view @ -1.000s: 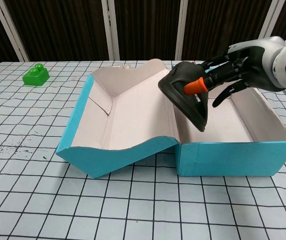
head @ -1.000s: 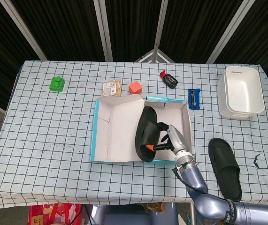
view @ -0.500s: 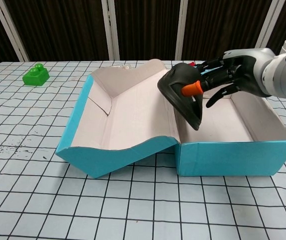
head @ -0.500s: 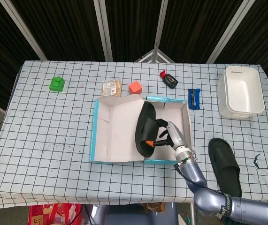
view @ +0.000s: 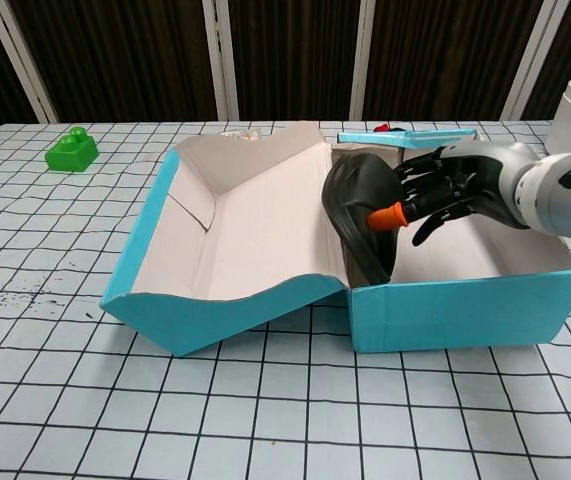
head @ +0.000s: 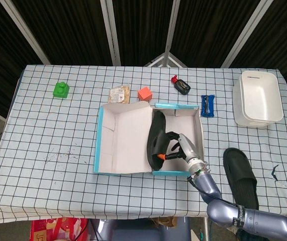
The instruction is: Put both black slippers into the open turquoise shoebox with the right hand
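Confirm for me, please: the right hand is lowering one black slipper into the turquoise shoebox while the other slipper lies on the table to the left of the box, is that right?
Not quite: the other slipper lies to the right of the turquoise shoebox, not the left, as the head view shows. The rest holds: the right hand holds one black slipper inside the box.

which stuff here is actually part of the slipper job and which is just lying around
Part of the job:
- held slipper, gripped by the right hand, lowered into the box
- second slipper, on the table
- turquoise shoebox

Lying about:
- green block
- red block
- snack packet
- small bottle
- blue wrapper
- white bins
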